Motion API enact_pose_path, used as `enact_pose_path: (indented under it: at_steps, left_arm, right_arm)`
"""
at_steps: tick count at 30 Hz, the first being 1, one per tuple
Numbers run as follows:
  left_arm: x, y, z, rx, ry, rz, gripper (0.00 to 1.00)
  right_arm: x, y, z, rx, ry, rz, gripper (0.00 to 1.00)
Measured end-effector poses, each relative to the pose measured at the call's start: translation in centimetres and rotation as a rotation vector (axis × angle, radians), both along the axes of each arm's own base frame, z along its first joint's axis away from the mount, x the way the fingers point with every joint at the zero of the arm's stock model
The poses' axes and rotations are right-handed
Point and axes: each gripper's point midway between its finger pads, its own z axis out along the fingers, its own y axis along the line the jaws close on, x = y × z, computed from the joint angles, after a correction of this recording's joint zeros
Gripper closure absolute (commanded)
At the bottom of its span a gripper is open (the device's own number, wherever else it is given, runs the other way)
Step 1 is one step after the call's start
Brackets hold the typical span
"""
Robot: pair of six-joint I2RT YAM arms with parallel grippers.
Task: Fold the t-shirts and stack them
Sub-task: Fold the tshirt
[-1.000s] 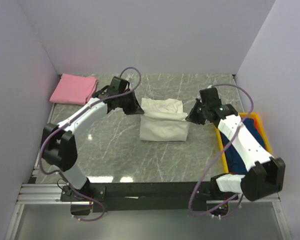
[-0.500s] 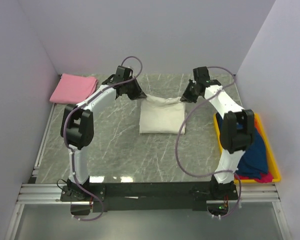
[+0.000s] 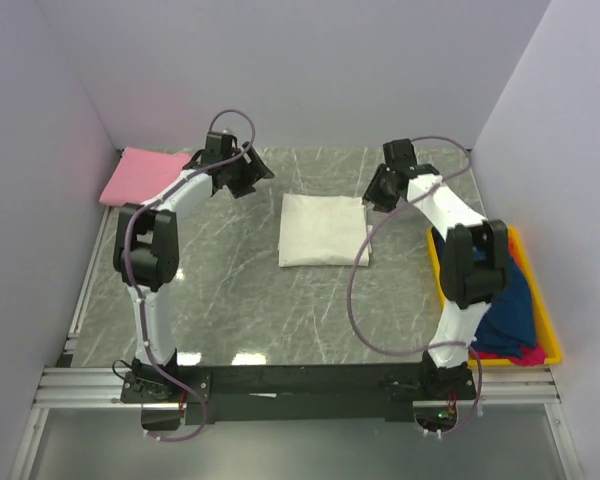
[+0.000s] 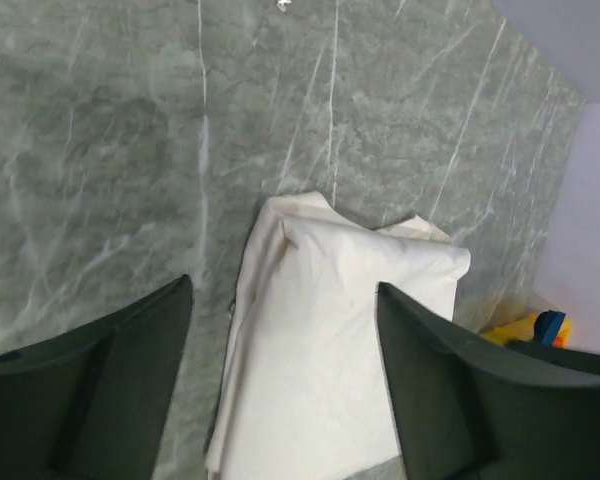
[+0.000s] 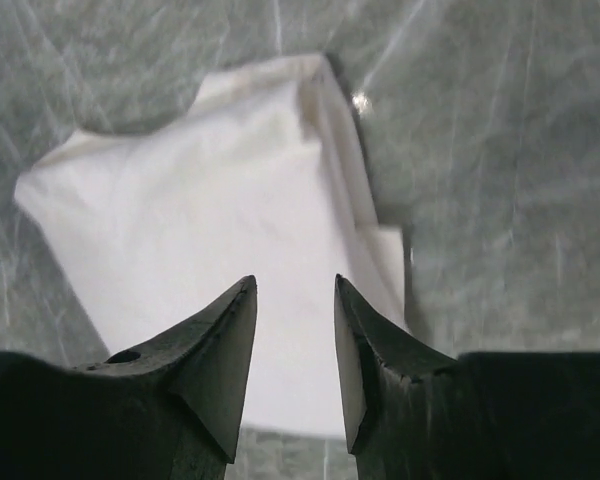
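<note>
Partly hidden behind the right arm: dark blue t-shirt (image 3: 508,300) and magenta t-shirt (image 3: 525,352) in yellow bin (image 3: 543,305), right edge. Pink t-shirt (image 3: 135,178) folded, upper left, one corner behind the left arm. Cream t-shirt (image 3: 323,230) folded flat, centre of bench (image 3: 240,290). Left gripper (image 4: 280,300) spread wide, right gripper (image 5: 294,285) narrowly parted, both empty, hovering off its upper corners.

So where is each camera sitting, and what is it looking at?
Top camera: high above and behind, looking down on the table, white shirt, pink shirt and yellow bin; the left arm and right arm show.
Left wrist camera: on the left arm, looking down at the white shirt; its own open jaws show.
Right wrist camera: on the right arm, looking down at that shirt; its open jaws show.
Shared: all three see the white shirt.
</note>
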Motion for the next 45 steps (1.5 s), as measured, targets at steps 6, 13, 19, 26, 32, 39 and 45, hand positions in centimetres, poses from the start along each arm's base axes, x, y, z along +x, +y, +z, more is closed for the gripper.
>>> enact_pose_path:
  at_steps: [6,13,19,26,32,39,45]
  left_arm:
    - [-3.2,-2.2,2.8,0.04,-0.043,-0.031,0.53]
    - [-8.0,-7.6,0.6,0.01,0.015,-0.19,0.62]
    - [-12.7,-12.2,-1.2,-0.036,0.071,-0.348,0.65]
    - [-18.1,-15.7,-3.7,-0.059,0.144,-0.477,0.73]
    - [-21.1,-15.7,-8.5,-0.016,0.262,-0.478,0.78]
    - [-21.4,-15.5,-8.8,-0.018,0.292,-0.47,0.64]
    - [-19.7,-14.6,-5.0,-0.02,0.241,-0.427,0.68]
  right_arm:
    - [-6.4,3.2,2.8,0.006,-0.079,0.072,0.6]
    - [-11.6,3.7,-5.4,0.049,0.091,0.087,0.67]
    - [-14.3,2.5,-8.5,0.099,0.153,0.031,0.69]
    - [-14.1,2.8,-8.3,0.128,0.131,0.033,0.7]
    - [-14.2,2.7,-8.0,0.13,0.144,0.038,0.69]
    - [-10.7,4.5,-2.4,0.18,0.064,0.096,0.65]
    - [-3.0,8.8,3.7,0.314,-0.115,0.214,0.64]
